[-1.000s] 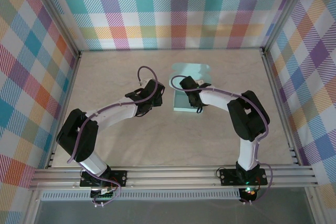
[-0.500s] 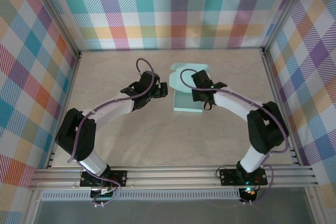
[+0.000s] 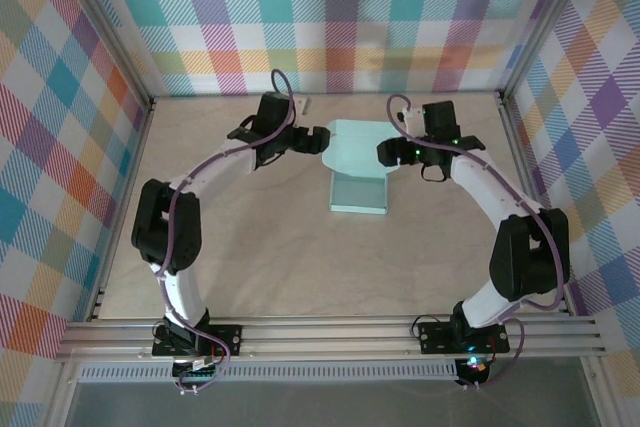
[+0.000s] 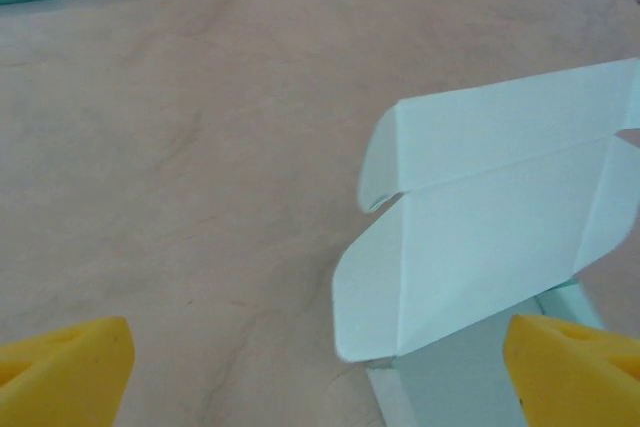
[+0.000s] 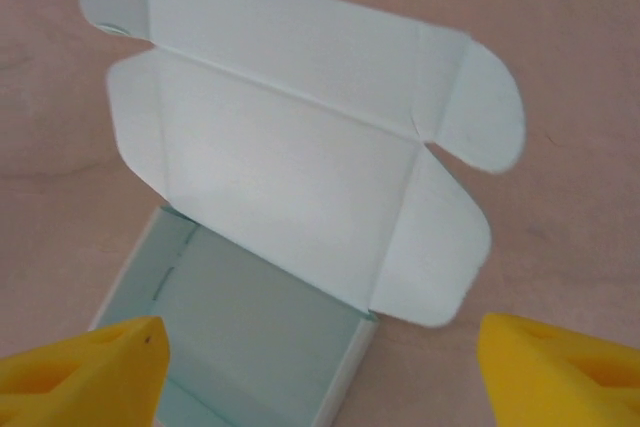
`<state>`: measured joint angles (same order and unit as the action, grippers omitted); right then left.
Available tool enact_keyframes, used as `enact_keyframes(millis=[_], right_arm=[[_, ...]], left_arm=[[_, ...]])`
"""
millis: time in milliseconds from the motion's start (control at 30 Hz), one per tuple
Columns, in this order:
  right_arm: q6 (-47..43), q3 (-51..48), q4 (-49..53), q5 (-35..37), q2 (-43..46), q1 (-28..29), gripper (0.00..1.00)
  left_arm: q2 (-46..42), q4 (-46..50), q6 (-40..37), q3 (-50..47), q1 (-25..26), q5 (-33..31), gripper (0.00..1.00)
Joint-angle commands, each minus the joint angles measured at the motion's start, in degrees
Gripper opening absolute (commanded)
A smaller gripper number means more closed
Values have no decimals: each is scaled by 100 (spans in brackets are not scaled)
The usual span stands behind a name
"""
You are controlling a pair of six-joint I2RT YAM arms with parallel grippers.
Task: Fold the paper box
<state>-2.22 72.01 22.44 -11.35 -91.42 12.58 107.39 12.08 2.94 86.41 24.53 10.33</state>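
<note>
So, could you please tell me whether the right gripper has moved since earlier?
Yes: the right gripper has gone from over the paper box toward the back wall.

- The paper box [image 3: 358, 187] stands on the far middle of the tabletop [image 3: 300, 267], with its lid lying open toward the far edge.
- The left gripper [image 3: 319, 140] and right gripper [image 3: 384, 154], jaws apart, crowd the lid's two sides.
- The near half of the tabletop gives wide passage.
- Plaid walls [image 3: 330, 17] close the left, right and far edges.
</note>
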Motion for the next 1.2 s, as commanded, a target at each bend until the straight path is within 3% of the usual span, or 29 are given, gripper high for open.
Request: enact_keyframes(millis=[0, 100, 267, 533, 700, 900, 1067, 1167], right_arm=[[-524, 297, 372, -721, -343, -279, 79], [-953, 710, 773, -1088, -684, -560, 78], [-1851, 1629, 1655, -1745, -1427, -981, 75], [-3198, 3217, 3107, -2489, -2662, -1022, 73], [-3744, 4348, 4114, -3088, -3497, -1021, 68], [-4118, 5173, 4897, -3560, -4062, -1012, 46], [-4090, 5236, 4859, -3436, -4104, -1012, 21], [-4182, 5193, 4883, -3343, -4058, -1004, 11]], left_arm=[[310, 339, -383, 375, -184, 1062, 92], [639, 845, -692, 796, -212, 1472, 90], [1128, 1260, -1071, 1504, -263, 1598, 90], [1773, 2133, -1769, 2576, -335, 2407, 78], [2131, 2692, -2077, 3148, -388, 2437, 77], [2118, 2721, -2078, 3149, -414, 2481, 75], [2058, 2687, -2085, 3040, -414, 2484, 75], [2011, 2671, -2063, 2996, -419, 2502, 75]])
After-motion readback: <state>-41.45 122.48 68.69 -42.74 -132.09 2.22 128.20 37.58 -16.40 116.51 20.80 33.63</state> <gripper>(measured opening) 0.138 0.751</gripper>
